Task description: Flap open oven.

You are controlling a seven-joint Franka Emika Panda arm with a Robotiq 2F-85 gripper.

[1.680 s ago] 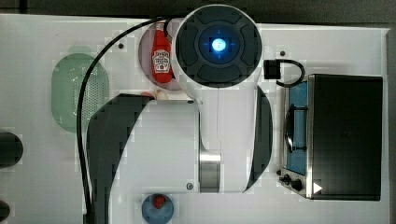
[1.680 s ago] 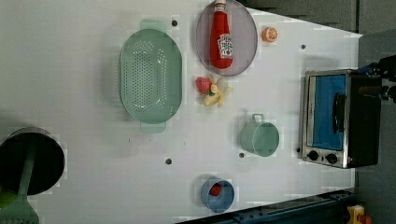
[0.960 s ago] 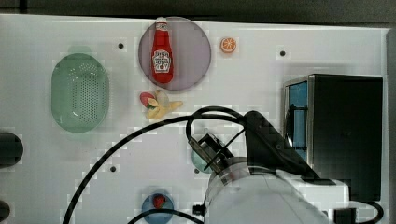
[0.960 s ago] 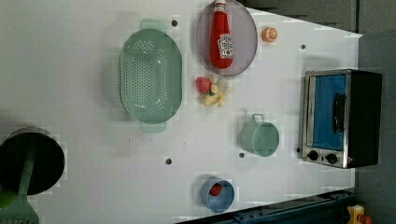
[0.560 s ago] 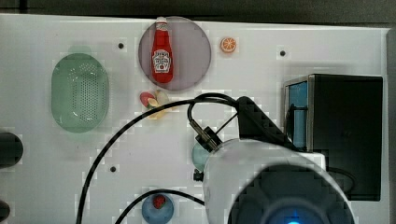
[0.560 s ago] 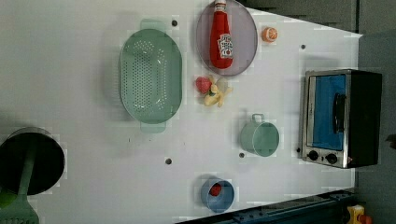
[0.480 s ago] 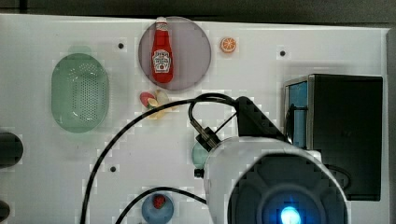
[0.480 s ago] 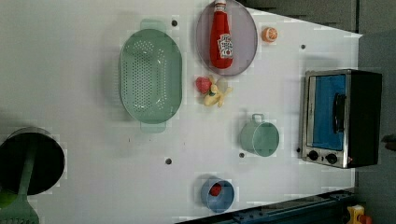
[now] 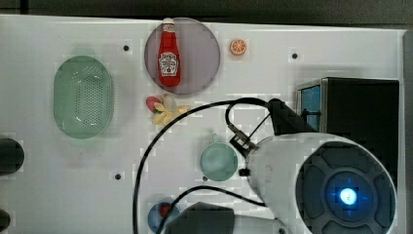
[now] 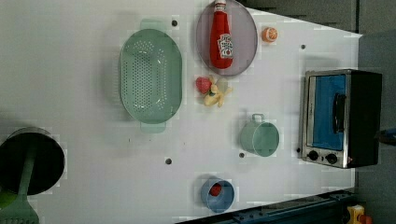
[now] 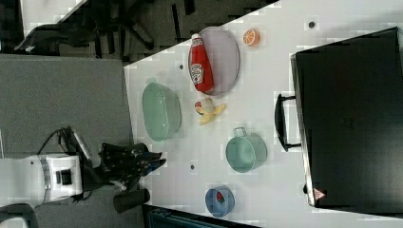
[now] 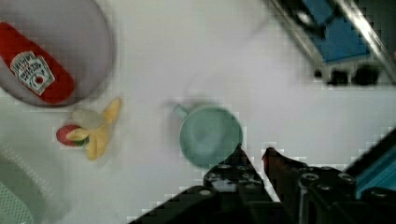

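Blue-tinted glass marks the door of the oven (image 10: 341,118), which stands at the left view's right edge of the white table (image 10: 84,93). The door sits flush in its silver frame with the dark bar handle (image 10: 338,112) across it, so nothing of the opening is done yet.

Robot arm (image 9: 321,185): hangs over the table beside the oven in the top view, between the green mug (image 9: 218,162) and the oven's front.

Gripper (image 12: 252,156): seen in the wrist view above the mug's rim, its two fingertips nearly together with a narrow gap, holding nothing.

Remaining, by this onlooker's reading: reach the handle, hook or grip it, and swing the door down. The whole task appears to lie ahead.
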